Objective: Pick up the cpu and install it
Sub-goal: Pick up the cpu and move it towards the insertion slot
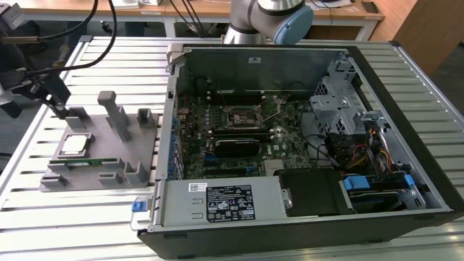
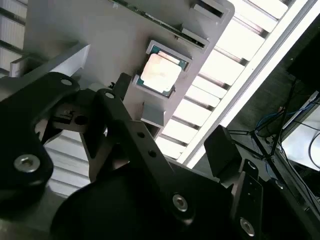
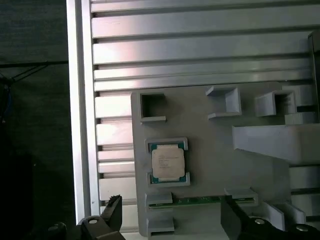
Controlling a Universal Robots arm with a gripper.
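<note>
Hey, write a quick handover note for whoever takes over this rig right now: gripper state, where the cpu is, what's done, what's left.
Hand: the gripper is open and holds nothing. It hovers above the grey holder, which sits to the exterior view's left of the computer case.
Parts: the cpu lies flat in its recess on the holder, untouched. The green memory stick lies in a slot next to it.
Done: the arm is over the holder, nothing more.
Left: the cpu is not yet picked up and not yet installed in the socket on the board inside the open case.
</note>
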